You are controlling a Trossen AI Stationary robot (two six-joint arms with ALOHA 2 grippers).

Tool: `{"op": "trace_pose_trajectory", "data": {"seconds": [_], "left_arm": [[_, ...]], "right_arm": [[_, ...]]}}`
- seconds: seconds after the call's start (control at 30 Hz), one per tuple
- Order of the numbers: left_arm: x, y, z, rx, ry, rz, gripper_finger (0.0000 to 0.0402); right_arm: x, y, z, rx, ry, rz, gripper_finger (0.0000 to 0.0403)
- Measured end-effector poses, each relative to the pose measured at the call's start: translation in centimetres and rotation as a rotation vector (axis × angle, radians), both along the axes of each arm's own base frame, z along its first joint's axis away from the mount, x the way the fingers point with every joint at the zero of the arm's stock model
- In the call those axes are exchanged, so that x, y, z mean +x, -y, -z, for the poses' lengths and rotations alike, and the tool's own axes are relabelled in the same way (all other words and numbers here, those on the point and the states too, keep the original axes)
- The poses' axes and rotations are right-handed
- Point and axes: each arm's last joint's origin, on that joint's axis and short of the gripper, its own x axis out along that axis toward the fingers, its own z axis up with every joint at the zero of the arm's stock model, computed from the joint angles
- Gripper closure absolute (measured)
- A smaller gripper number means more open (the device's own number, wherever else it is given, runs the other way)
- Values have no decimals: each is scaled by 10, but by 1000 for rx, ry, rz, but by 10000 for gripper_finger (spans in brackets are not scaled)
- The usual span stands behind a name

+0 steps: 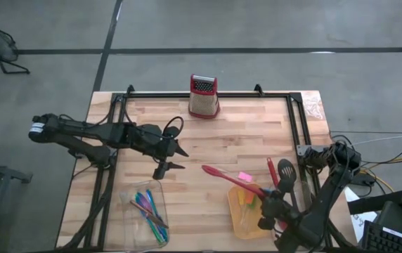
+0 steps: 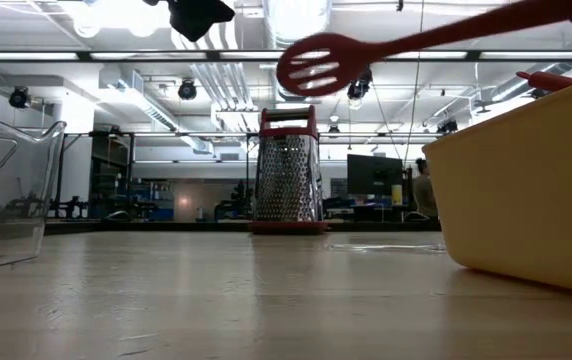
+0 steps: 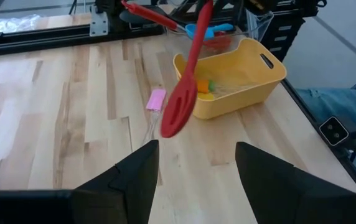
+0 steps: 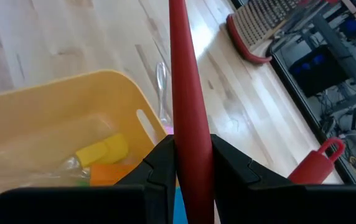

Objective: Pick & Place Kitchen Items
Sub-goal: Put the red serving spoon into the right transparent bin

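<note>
Yellow tray [image 1: 237, 223] w/ small pieces; right end effector [image 4: 189, 165] round red spatula [image 1: 229, 177], left [image 3: 196, 168] agape.

The left end effector [image 1: 175, 157] hangs over bare desk [image 1: 243, 133], fingers spread apart, with open wood below and ahead of it. Straight ahead of it the red slotted spatula [image 1: 223, 176] slants in the air, its blade lifted clear of the desk and nearest the left end effector, its handle clamped in the right end effector [image 1: 270, 204]. Under the blade lies a pink piece [image 3: 156, 99]. Beyond the spatula the yellow tray [image 3: 252, 87] blocks the way. On the near side of the left end effector sits the clear tray [image 1: 147, 213]; the box grater [image 1: 204, 96] stands well apart at the far edge
</note>
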Motion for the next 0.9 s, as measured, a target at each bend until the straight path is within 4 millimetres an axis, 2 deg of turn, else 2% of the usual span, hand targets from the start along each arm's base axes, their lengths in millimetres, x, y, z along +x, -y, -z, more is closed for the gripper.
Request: {"op": "trace_pose_trajectory", "data": {"seconds": [0.2, 0.6, 0.7, 0.9], "left_arm": [[0, 0, 0, -4, -2, -3, 183], [0, 0, 0, -4, -2, -1, 183], [0, 0, 0, -4, -2, -2, 183], [1, 0, 0, -5, 8, -2, 183]], "right_arm": [[-3, 3, 7, 1, -18, 28, 338], [-4, 3, 9, 34, -50, 61, 338], [-6, 3, 11, 79, -108, 100, 338], [-15, -2, 9, 83, -116, 64, 338]]}}
